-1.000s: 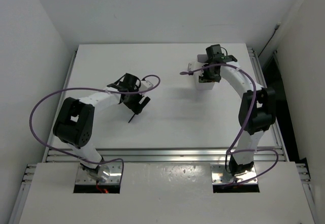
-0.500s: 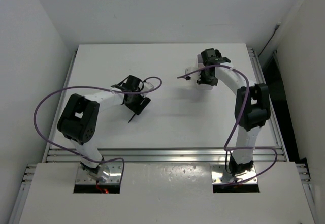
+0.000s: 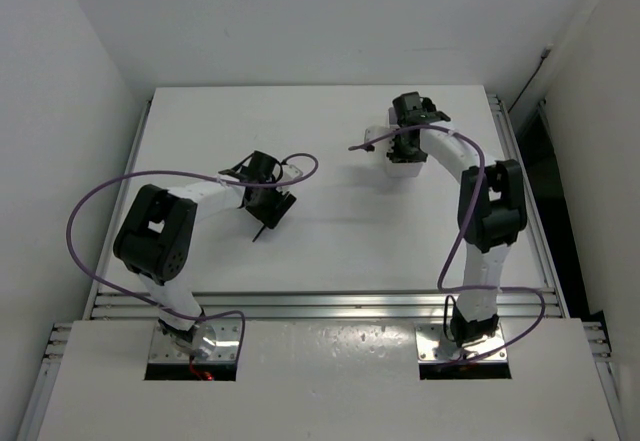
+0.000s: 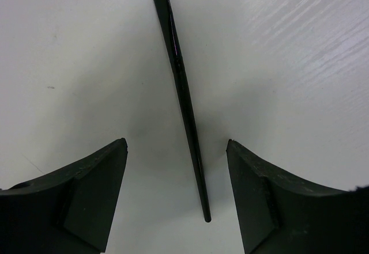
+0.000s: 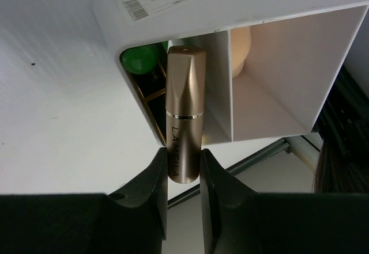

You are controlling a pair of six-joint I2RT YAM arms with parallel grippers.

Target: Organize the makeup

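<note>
My left gripper (image 4: 176, 146) is open and low over the table, one finger on each side of a thin black stick (image 4: 183, 87) that lies flat between them. In the top view this gripper (image 3: 272, 211) is at mid-left, and the stick (image 3: 261, 230) pokes out toward the front. My right gripper (image 5: 183, 157) is shut on a gold tube (image 5: 184, 110) and holds it over the white compartmented box (image 5: 259, 9). A green tube (image 5: 141, 61) and a black-and-gold case (image 5: 151, 101) sit in the left compartment. In the top view the right gripper (image 3: 405, 141) is over the box (image 3: 401, 169).
A peach-coloured item (image 5: 241, 46) sits in the box's right compartment. The box stands near the table's back right. A metal rail (image 3: 320, 306) runs along the table's near edge. Purple cables (image 3: 100, 201) loop off both arms.
My right wrist has shifted a little to the left over the box, with the gold tube still in it. My left gripper has barely moved.
</note>
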